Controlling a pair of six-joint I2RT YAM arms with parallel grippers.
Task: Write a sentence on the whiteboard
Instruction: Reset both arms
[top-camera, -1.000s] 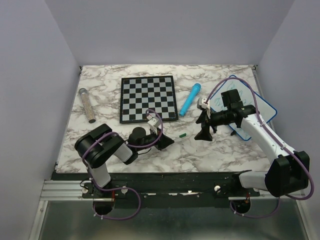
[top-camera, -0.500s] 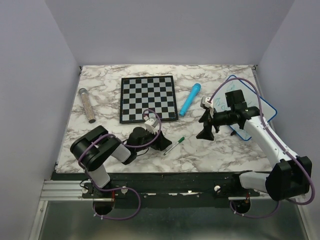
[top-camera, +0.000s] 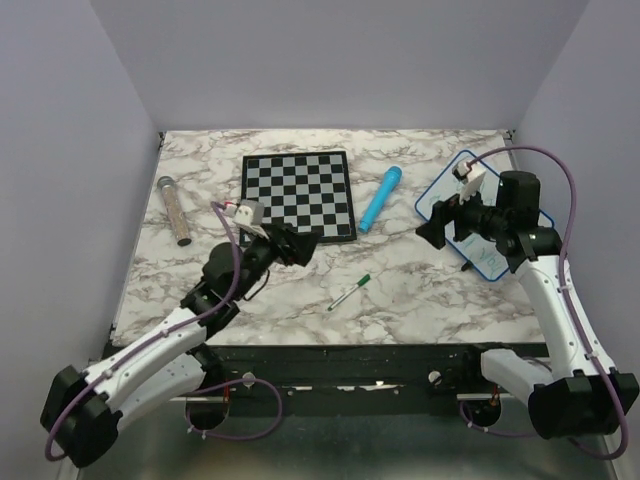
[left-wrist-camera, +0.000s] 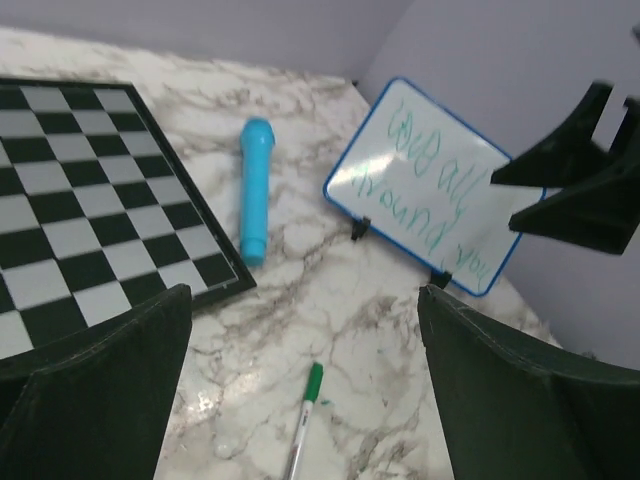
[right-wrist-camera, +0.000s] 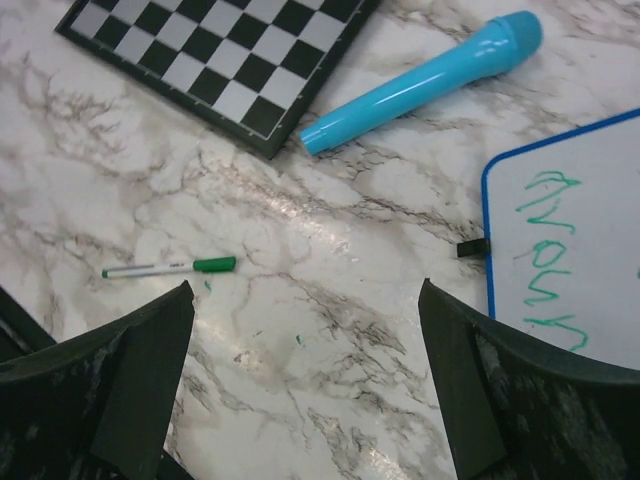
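Observation:
The whiteboard (top-camera: 487, 258), blue-rimmed, lies at the table's right side, partly under my right arm. The sentence (left-wrist-camera: 432, 180) runs across it in green loopy rows, and its left end (right-wrist-camera: 545, 255) shows in the right wrist view. A white pen with a green cap (top-camera: 349, 291) lies loose on the marble between the arms, also visible as the pen (left-wrist-camera: 305, 420) and the pen (right-wrist-camera: 170, 267). My left gripper (top-camera: 293, 246) hovers open near the chessboard's front edge, empty. My right gripper (top-camera: 433, 224) hangs open by the whiteboard's left edge, empty.
A black-and-white chessboard (top-camera: 296, 196) sits at the back centre. A blue toy microphone (top-camera: 381, 198) lies between it and the whiteboard. A glittery tube (top-camera: 174, 210) rests at the far left. Walls close in on three sides.
My left gripper opened, and the pen lies on the table. The left arm lifted back toward the chessboard. The right gripper drew right toward the whiteboard.

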